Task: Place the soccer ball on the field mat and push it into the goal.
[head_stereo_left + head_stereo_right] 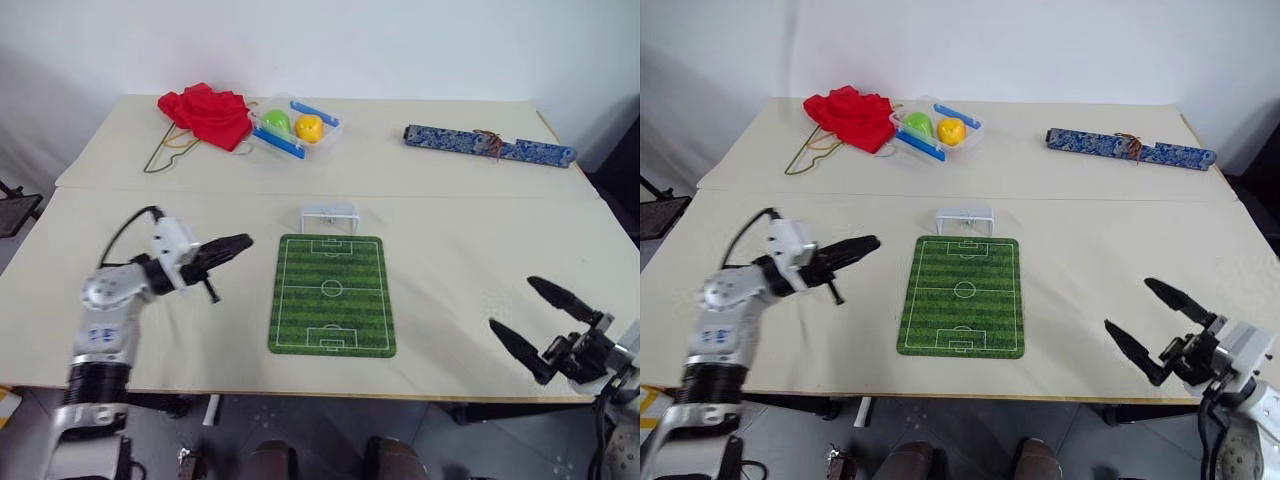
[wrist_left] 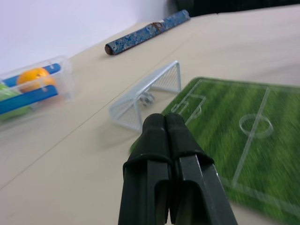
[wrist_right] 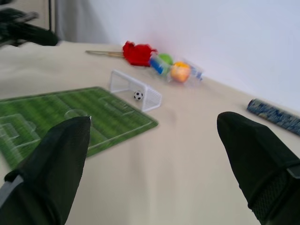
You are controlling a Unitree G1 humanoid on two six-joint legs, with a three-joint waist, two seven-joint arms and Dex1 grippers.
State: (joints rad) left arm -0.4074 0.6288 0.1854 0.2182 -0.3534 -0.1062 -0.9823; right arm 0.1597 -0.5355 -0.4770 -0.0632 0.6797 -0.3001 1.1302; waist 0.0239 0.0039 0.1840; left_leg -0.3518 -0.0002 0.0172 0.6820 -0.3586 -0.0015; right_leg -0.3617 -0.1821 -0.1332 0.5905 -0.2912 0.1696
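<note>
Soccer ball (image 3: pixel 138 95) sits inside the goal (image 3: pixel 135 89), between its white net sides. The goal stands on the bare counter (image 1: pixel 480 240) just beyond the far short edge of the field mat (image 1: pixel 332 294), mouth toward the mat. The mat lies flat near the middle of the counter's front half, with nothing on it.

The left claw (image 1: pixel 236 244) hangs above the counter to the left of the mat, its two black fingers pressed together and empty, pointing toward the goal. The right claw (image 1: pixel 530 316) is near the counter's front right edge, well apart from the mat, fingers spread wide and holding nothing.

At the back of the counter lie a red cloth (image 1: pixel 208 113), a clear box (image 1: pixel 296 127) with blue handles holding a green ball (image 1: pixel 276 121) and a yellow ball (image 1: pixel 309 127), and a blue patterned roll (image 1: pixel 488 146).
</note>
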